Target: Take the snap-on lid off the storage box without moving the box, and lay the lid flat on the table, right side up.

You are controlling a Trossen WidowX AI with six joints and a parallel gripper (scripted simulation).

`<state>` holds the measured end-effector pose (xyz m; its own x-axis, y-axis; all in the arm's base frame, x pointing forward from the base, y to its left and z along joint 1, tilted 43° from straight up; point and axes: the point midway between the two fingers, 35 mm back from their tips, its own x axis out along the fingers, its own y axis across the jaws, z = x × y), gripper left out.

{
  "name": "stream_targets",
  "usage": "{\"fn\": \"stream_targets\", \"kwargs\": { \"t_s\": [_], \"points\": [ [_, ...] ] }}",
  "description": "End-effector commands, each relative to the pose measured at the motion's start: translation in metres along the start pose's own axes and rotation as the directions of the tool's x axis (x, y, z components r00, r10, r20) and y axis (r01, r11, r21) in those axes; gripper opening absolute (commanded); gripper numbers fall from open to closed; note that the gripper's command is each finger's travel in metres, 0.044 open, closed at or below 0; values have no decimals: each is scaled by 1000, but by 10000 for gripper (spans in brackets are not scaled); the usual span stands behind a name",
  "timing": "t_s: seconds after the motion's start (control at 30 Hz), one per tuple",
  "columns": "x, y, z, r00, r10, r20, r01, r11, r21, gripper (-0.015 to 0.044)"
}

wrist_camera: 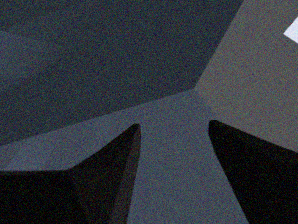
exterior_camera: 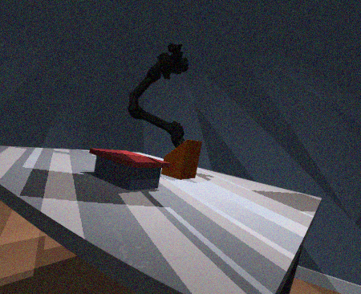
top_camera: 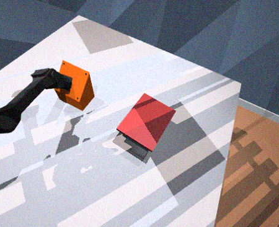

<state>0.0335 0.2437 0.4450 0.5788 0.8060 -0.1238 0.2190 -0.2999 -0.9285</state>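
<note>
Lid (top_camera: 146, 121): on box (exterior_camera: 127, 173), centre frame; removal not begun. Fingers: half-open, empty, raised upper left.

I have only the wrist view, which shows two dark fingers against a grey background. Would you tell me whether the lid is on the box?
Observer: Yes, the red lid sits flat on top of the dark box.
Operator: Where is the gripper relative to it?
Observer: In the exterior view the gripper is high above the table, well apart from the lid, open and holding nothing.
Operator: Is anything else on the table?
Observer: An orange block stands apart from the box, at the foot of the arm.
</note>
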Motion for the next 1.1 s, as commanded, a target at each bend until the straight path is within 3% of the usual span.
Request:
{"fn": "stream_targets", "kwargs": {
  "t_s": [0.0,0.33,0.57,0.63,0.9,1.07],
  "points": [
    [50,49,13,978,146,-149,-86,933,349,235],
    [99,109,3,906,285,-313,13,720,694,235],
    [124,154,-12,832,372,-411,167,539,826,235],
    [134,178,-21,789,411,-457,277,426,861,235],
    [147,236,-45,674,493,-550,549,165,820,235],
    [149,283,-66,570,550,-610,742,-26,670,235]
  ]
}}
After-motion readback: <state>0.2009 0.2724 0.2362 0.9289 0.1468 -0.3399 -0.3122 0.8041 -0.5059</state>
